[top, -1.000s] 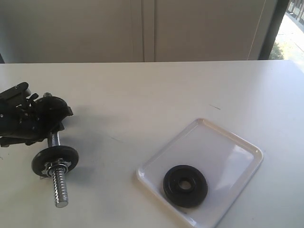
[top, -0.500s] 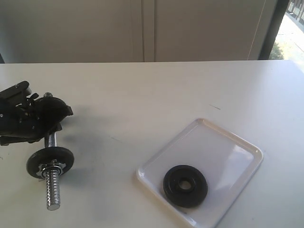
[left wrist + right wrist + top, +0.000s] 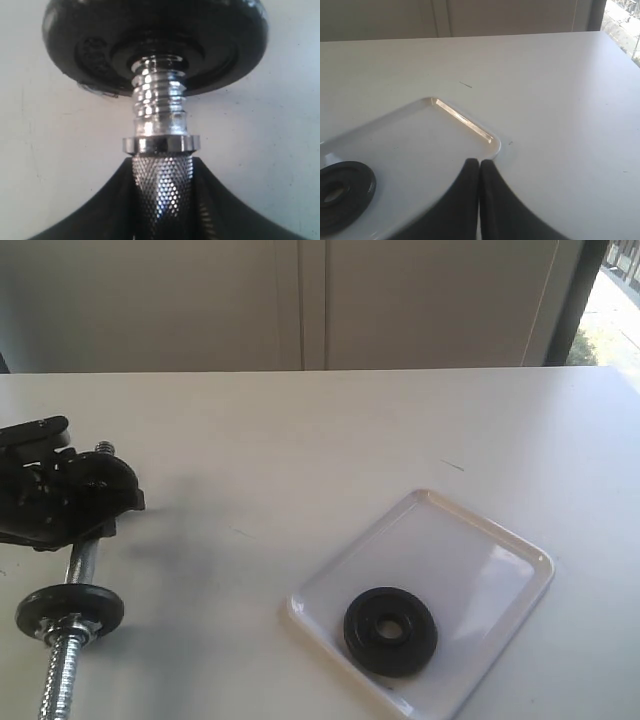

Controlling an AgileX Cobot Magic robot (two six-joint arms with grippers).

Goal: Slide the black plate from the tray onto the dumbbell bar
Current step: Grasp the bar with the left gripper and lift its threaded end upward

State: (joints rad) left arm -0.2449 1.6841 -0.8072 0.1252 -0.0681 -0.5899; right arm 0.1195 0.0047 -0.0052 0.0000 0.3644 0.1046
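The black plate [image 3: 390,630] lies flat in the near left part of the white tray [image 3: 500,570]; the right wrist view shows the plate [image 3: 337,192] and the tray [image 3: 420,145] too. At the table's left, my left gripper [image 3: 85,530] is shut on the knurled middle of the dumbbell bar [image 3: 70,665], which carries a black disc [image 3: 70,608] and points toward the near edge. In the left wrist view the bar [image 3: 161,150] runs out from between the fingers [image 3: 90,215] to a disc [image 3: 155,40]. My right gripper [image 3: 479,165] is shut and empty off the tray's near side, out of the exterior view.
The white table [image 3: 300,440] reaches back to a pale wall with cabinet doors [image 3: 300,300]. A window strip [image 3: 615,300] sits at the far right. A small dark mark [image 3: 452,466] lies on the table behind the tray.
My left gripper has swung the dumbbell bar leftward and toward the near edge; its threaded end now runs off the frame's bottom. The plate and tray have not moved.
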